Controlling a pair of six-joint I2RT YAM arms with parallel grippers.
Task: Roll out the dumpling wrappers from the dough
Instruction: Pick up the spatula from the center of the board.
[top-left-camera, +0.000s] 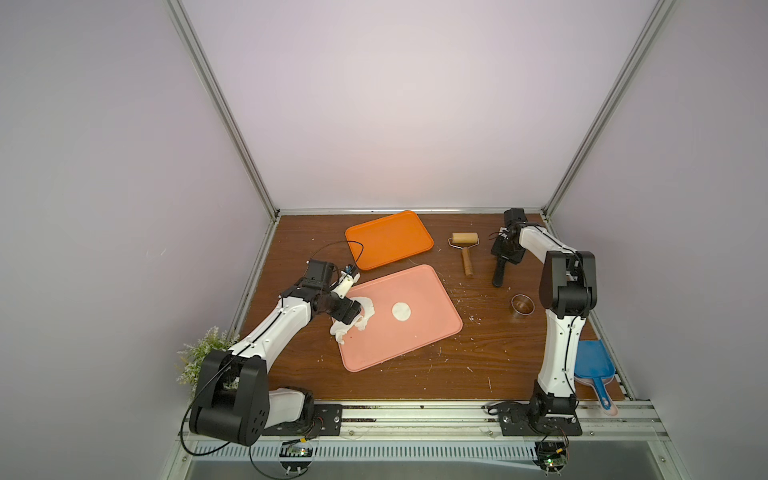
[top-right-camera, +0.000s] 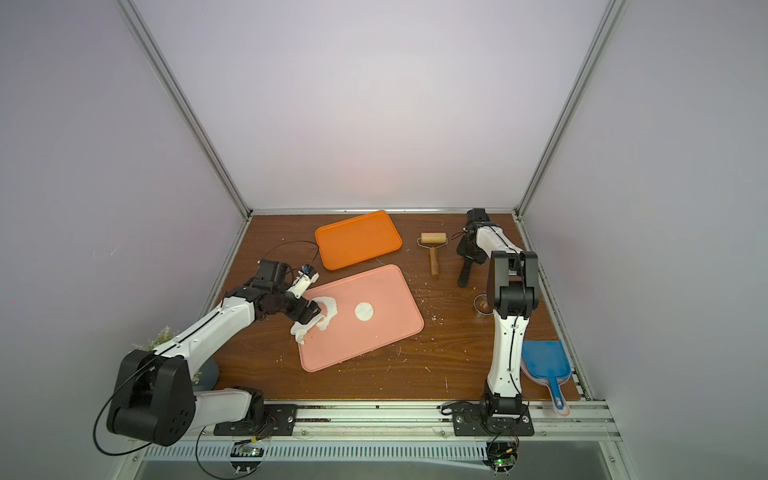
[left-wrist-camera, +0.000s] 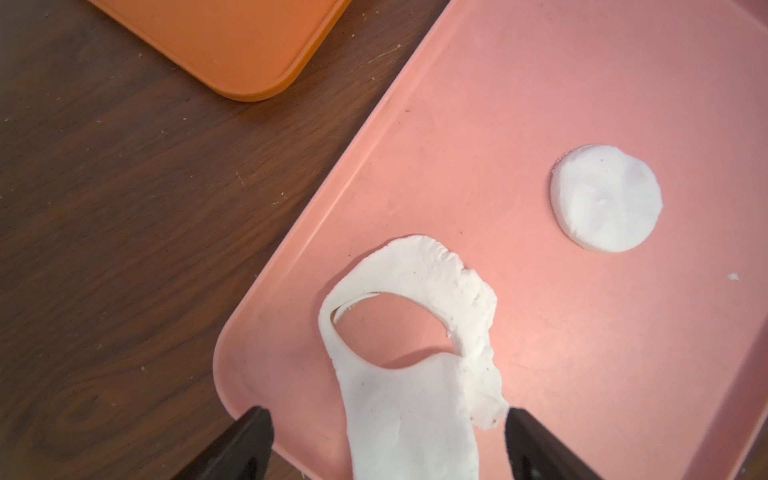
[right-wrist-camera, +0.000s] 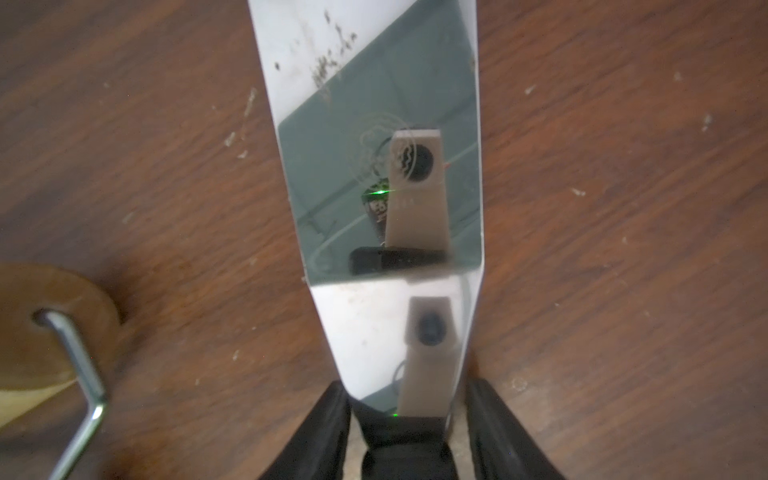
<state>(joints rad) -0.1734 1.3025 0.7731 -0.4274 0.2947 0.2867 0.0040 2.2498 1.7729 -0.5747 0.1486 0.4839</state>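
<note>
One dumpling wrapper (top-left-camera: 402, 311) lies flat near the middle of the pink tray (top-left-camera: 395, 340), alone and touching nothing else. It is a small, thin, white round of dough. Being round, it has no long axis to speak of and points no way across the tray; its broad face is turned straight up.

Toward the pink tray's left end, apart from the wrapper, lies the leftover dough sheet (top-left-camera: 368, 309), ragged-edged, with a hole the size of the wrapper cut through it. One end of it hangs over the tray's left rim. The left gripper (left-wrist-camera: 386, 419) hovers low there with its jaws spread wide on either side of the sheet, gripping nothing.

Beyond the pink tray's far right corner, the right gripper (right-wrist-camera: 407, 390) is down over a black-handled spatula (top-left-camera: 500, 272) on the table. Its jaws flank the base of the shiny blade, but they have not yet closed on it.

A wooden roller (top-left-camera: 465, 239) lies just left of the spatula, and a metal ring cutter (top-left-camera: 523, 305) stands to the pink tray's right. An orange tray (top-left-camera: 388, 239) behind the pink one has nothing on it.

Rolling and cutting look done for this one wrapper. What seems left is clearing the scrap, lifting the wrapper, and likely making more
</note>
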